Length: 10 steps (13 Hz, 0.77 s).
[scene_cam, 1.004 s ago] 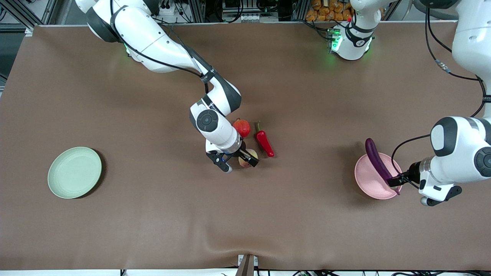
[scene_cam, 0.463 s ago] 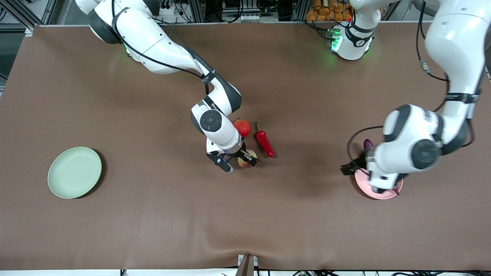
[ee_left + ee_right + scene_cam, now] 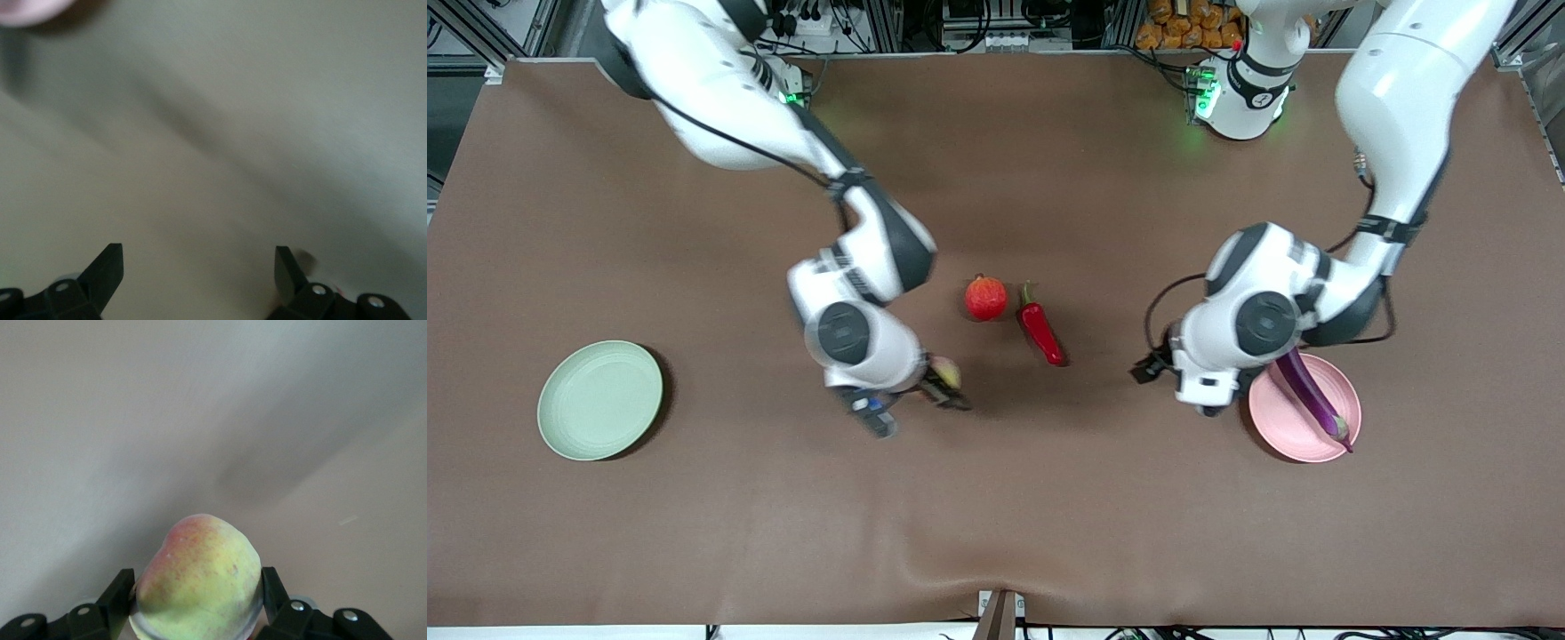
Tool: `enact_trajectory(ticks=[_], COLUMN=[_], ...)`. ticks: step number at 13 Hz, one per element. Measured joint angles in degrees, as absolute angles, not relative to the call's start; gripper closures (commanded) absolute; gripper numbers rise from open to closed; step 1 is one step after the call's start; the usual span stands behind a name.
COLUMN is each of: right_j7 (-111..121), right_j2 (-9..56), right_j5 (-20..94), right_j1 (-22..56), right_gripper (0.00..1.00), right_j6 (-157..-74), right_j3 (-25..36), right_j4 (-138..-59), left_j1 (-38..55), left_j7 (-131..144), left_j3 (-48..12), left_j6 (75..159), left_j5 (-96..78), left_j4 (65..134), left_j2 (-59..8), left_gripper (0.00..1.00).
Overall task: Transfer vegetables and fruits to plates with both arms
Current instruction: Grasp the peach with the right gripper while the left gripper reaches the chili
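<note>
One peach is clamped between the fingers of the right gripper above bare table, while the left gripper is held wide and empty beside the pink plate. One eggplant is laid on that plate; one green plate is seen toward the right arm's end, and one apple and one chili are left mid-table.

Bare table runs between the green plate and the right gripper, which carries the peach over that stretch. Mid-table, the apple and chili lie just beside each other with little gap. The left gripper hangs over bare cloth between chili and pink plate, where the eggplant lies across.
</note>
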State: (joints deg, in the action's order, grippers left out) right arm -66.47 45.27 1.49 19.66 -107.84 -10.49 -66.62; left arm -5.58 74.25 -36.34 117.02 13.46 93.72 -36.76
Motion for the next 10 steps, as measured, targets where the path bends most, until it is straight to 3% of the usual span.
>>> enact_trajectory(ticks=[4, 10], right_j7=[-40.47, 4.11], right_j2=[37.55, 37.58], right_j5=[1.98, 2.6], right_j1=[6.44, 1.19], right_gripper=[1.0, 1.0], right_j6=[-92.93, -94.99], right_j3=[-8.67, 10.32], right_j4=[-66.15, -73.97], left_j1=[2.15, 7.19], left_j7=[82.69, 91.68], left_j3=[-36.38, -36.17], left_j6=[124.29, 132.61], left_j5=[13.59, 25.89], left_j4=[94.63, 100.33], left_j2=[-37.63, -39.34], left_gripper=[0.0, 0.0])
